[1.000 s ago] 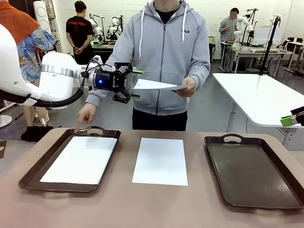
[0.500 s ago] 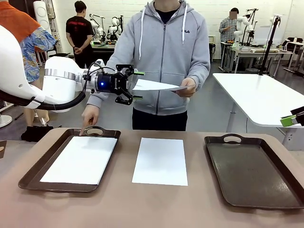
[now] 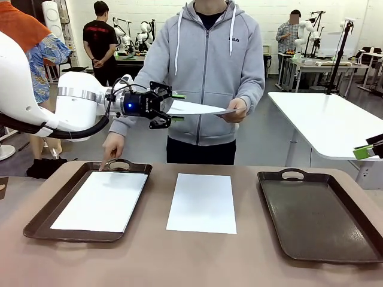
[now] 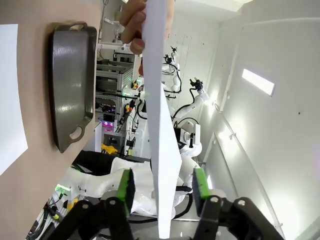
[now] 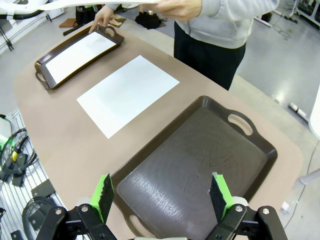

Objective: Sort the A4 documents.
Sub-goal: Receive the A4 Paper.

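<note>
Left tray: The left tray (image 3: pixel 36 224) lay at the left end of the table (image 3: pixel 179 263), with the tray sheet (image 3: pixel 102 200) flat inside it. The person's pointing hand (image 3: pixel 112 145) had a fingertip at the tray's far handle. You could reasonably have read this as the destination.

Left gripper: Your left gripper (image 3: pixel 175 107) stood raised beyond the table's far edge, turned sideways toward the person. Its jaws were apart, with one green pad (image 4: pixel 125 187) on each side of the near edge of the paper. The wrist view showed a gap on both sides, so nothing was gripped.

Offered sheet: The offered sheet (image 3: pixel 203 108) hung level in the air, its far end pinched in the person's holding hand (image 3: pixel 235 110).

Step in hand: This was judged to be the take-over of the offered sheet. You needed to:
- keep the paper edge centred between the pads;
- seat it deep enough that both pads met paper rather than the extreme margin;
- close squarely, so that the thin sheet was not creased or folded.

You were advised not to draw back until the person let go. Pulling against that pinch risked a tear.

Middle sheet: The middle sheet (image 3: pixel 202 203) lay flat on the bare table between the two trays, touching neither. It appeared unsorted.

Right tray: The right tray (image 3: pixel 293 174) lay at the table's right end, with no paper in it.

Right gripper: Your right gripper (image 5: pixel 163 192) hovered above the near end of the right tray, jaws wide apart and holding nothing.
</note>
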{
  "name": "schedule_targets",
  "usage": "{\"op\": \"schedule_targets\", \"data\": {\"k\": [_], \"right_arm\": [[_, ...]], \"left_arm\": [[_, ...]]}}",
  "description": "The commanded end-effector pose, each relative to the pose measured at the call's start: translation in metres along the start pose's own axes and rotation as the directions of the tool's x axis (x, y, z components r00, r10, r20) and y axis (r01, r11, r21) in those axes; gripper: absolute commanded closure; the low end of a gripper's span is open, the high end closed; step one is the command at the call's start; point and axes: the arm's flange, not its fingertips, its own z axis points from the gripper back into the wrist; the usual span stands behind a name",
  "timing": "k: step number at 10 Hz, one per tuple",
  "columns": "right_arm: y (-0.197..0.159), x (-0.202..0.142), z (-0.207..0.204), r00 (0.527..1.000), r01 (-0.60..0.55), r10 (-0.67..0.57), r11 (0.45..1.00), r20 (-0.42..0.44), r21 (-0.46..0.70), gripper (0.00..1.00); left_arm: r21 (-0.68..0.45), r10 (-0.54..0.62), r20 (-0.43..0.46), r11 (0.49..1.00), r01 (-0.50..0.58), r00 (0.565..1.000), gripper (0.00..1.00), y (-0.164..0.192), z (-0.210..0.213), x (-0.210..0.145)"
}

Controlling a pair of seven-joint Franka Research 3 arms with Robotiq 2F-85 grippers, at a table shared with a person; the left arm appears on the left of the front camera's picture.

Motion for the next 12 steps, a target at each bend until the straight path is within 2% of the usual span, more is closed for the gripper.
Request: {"op": "schedule_targets", "data": {"k": [1,2,3,4,5,6,7,8,12], "right_arm": [[-0.0009,-0.0006,-0.0027,1.0,-0.003,0.002,1.0,0.012,0.023,0.0],[-0.0009,-0.0006,-0.0027,1.0,-0.003,0.002,1.0,0.012,0.023,0.0],[-0.0009,-0.0006,-0.0027,1.0,-0.003,0.002,1.0,0.012,0.023,0.0],[-0.0009,-0.0006,-0.0027,1.0,-0.003,0.002,1.0,0.012,0.023,0.0],[-0.0009,-0.0006,-0.0027,1.0,-0.003,0.002,1.0,0.012,0.023,0.0],[-0.0009,-0.0006,-0.0027,1.0,-0.003,0.002,1.0,0.012,0.023,0.0],[-0.0009,-0.0006,-0.0027,1.0,-0.003,0.002,1.0,0.012,0.023,0.0],[-0.0009,-0.0006,-0.0027,1.0,-0.003,0.002,1.0,0.012,0.023,0.0],[-0.0009,-0.0006,-0.0027,1.0,-0.003,0.002,1.0,0.012,0.023,0.0]], "left_arm": [[-0.001,0.025,0.001,1.0,-0.025,1.0,0.5,-0.0047,0.006,0.0033],[-0.002,0.028,0.004,1.0,-0.028,1.0,0.79,-0.0043,0.0093,0.0022],[-0.006,0.028,0.007,1.0,-0.028,1.0,0.69,-0.0042,0.0121,0.0025],[-0.006,0.027,0.006,1.0,-0.027,1.0,0.98,-0.0049,0.0122,0.0023],[-0.004,0.026,0.005,1.0,-0.026,1.0,0.88,-0.0051,0.0125,0.0022],[-0.004,0.028,0.004,1.0,-0.028,1.0,1.0,-0.005,0.0123,0.0023],[-0.006,0.028,0.002,1.0,-0.028,1.0,0.91,-0.0052,0.0122,0.0024],[-0.008,0.03,0.003,1.0,-0.03,1.0,1.0,-0.0044,0.0116,0.0028],[0.0,0.039,0.004,0.999,-0.039,0.999,1.0,-0.0003,0.0099,0.0034]]}}
